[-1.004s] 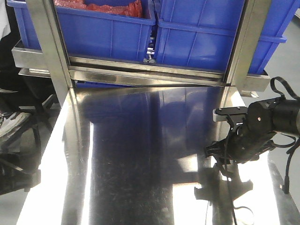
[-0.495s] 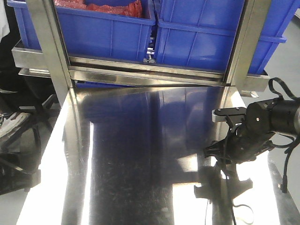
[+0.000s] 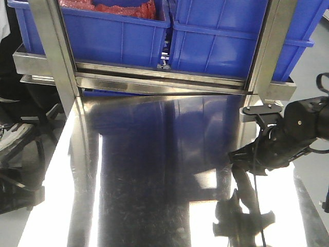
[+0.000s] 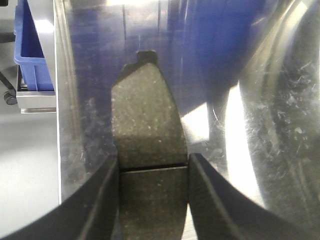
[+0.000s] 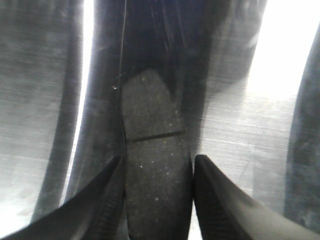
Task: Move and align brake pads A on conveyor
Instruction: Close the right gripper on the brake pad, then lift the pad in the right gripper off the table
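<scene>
- Plainly, the left gripper (image 4: 152,161) is pinching a flat, dark grey-brown, speckled brake pad (image 4: 145,115) across its narrow width. Its black fingers (image 4: 102,200) press both long edges at the centre groove, and most of the pad juts out ahead of the tips.
- The right gripper (image 5: 157,160) clamps a second pad (image 5: 147,105) of the same kind, just behind its groove.
- Each pad looks stiff, dense and rough-faced, so it should neither bend nor slide easily. A hold near mid-length looks balanced, though a pad might pivot in a two-sided pinch.
- Beneath both grippers lies the shiny, scratched stainless steel conveyor (image 3: 144,195). I cannot tell whether the pads touch it.
- Well beyond the grippers, past the conveyor's far edge, blue plastic crates (image 3: 221,41) sit on a steel rack (image 3: 154,82) and would likely block a long forward reach.
- The conveyor is in view, but the carrying direction cannot be told.
</scene>
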Controlling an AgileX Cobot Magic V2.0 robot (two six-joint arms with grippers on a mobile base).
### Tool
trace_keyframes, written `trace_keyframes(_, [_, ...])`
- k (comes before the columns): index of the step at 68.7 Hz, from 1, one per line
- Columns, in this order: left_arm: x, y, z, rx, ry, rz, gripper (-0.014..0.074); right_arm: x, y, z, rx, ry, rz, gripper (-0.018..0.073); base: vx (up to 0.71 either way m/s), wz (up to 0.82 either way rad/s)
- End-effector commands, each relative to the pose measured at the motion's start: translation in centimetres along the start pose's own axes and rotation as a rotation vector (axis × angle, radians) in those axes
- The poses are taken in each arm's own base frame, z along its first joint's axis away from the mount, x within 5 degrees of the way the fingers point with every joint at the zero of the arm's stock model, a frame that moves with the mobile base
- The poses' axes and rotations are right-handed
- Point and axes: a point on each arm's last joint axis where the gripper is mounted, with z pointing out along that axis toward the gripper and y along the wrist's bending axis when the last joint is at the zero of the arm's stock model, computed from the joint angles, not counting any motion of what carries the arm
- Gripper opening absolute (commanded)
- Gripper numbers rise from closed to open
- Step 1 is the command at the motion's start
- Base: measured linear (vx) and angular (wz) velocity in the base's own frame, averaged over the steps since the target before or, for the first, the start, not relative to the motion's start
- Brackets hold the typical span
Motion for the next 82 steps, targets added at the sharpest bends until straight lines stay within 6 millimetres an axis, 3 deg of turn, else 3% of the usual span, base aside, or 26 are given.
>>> trace_keyframes(1, [-1.5,-0.5,-0.7,0.040,-0.110,0.004,0.0002,-1.1,-0.1,-2.9,-0.004,-0.127,-0.010,0.0004,0.00,0.00])
trace_keyframes(28, [-1.5,-0.5,-0.7,0.040,-0.110,0.004,0.0002,-1.5,-0.1,-3.9,-0.010,-0.198,-0.010,0.0004,0.00,0.00])
trace_keyframes(55, [-1.5,-0.5,-0.7,0.040,-0.110,0.004,0.0002,-1.3,-0.3,-8.2,-0.017,-0.329,-0.006,0.0004,0.00,0.00])
trace_keyframes(82, [-1.5,-0.5,-0.7,0.040,-0.110,0.004,0.0002,-1.3,-0.3,-8.3,-0.018,-0.335,-0.005,0.0004,0.00,0.00])
